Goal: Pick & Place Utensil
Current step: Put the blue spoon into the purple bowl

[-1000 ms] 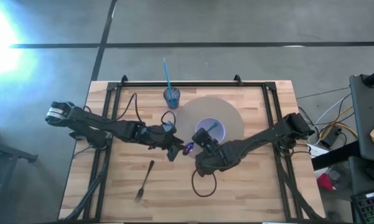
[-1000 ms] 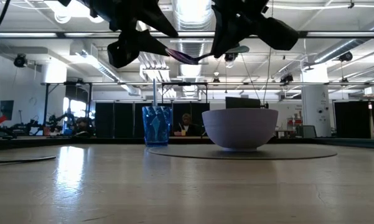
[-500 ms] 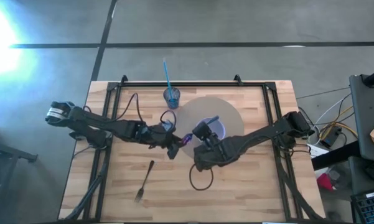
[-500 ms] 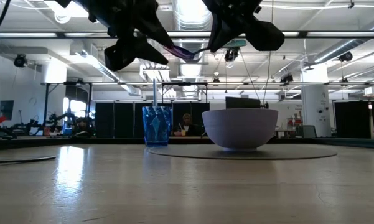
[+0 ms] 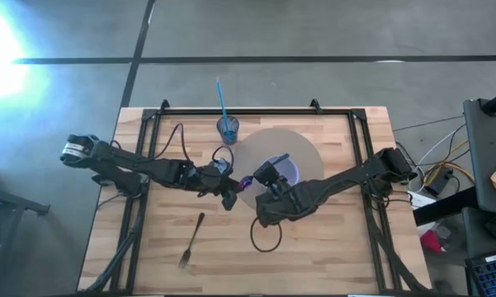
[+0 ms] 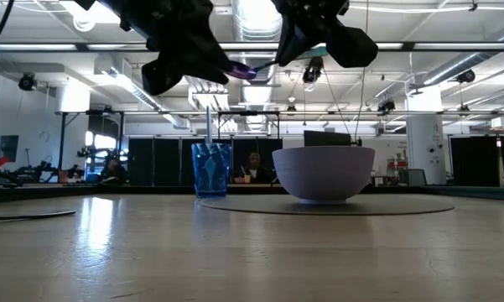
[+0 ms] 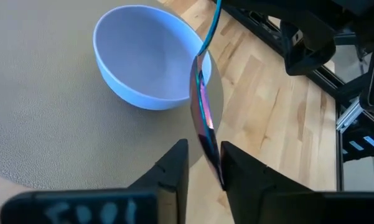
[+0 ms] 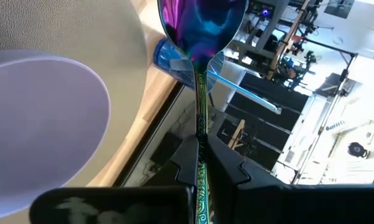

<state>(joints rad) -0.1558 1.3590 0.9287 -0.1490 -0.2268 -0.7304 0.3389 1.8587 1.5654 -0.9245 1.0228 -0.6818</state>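
An iridescent purple-green spoon (image 5: 247, 183) is held level in the air between my two grippers, above the left edge of a round grey mat (image 5: 309, 157). My right gripper (image 8: 199, 155) is shut on its handle. My left gripper (image 7: 204, 171) is open, with the spoon's bowl (image 7: 202, 118) edge-on between its fingers. In the low view the spoon (image 6: 252, 69) spans from the left gripper to the right gripper, high over the table. A lavender bowl (image 5: 282, 170) stands on the mat beside the right gripper. My left gripper has the tip of the spoon's bowl (image 7: 216, 167) against the inner side of one finger (image 7: 236, 177). A gap shows between the spoon and the other finger (image 7: 174, 171). My right gripper pinches the spoon's handle (image 8: 200, 134) between its two fingers, which lie along the handle. The spoon's bowl (image 8: 202, 25) sticks out ahead of them, lifted clear of the table.
A blue cup (image 5: 228, 128) with a blue straw stands at the far side, left of the mat. A dark fork (image 5: 191, 239) lies on the wood near the front left. A black cable loop (image 5: 268, 239) lies below the right arm.
My right gripper has gone toward the table's far edge, then stayed there. The spoon's handle end has come up, and the spoon now lies nearly level between the two grippers.
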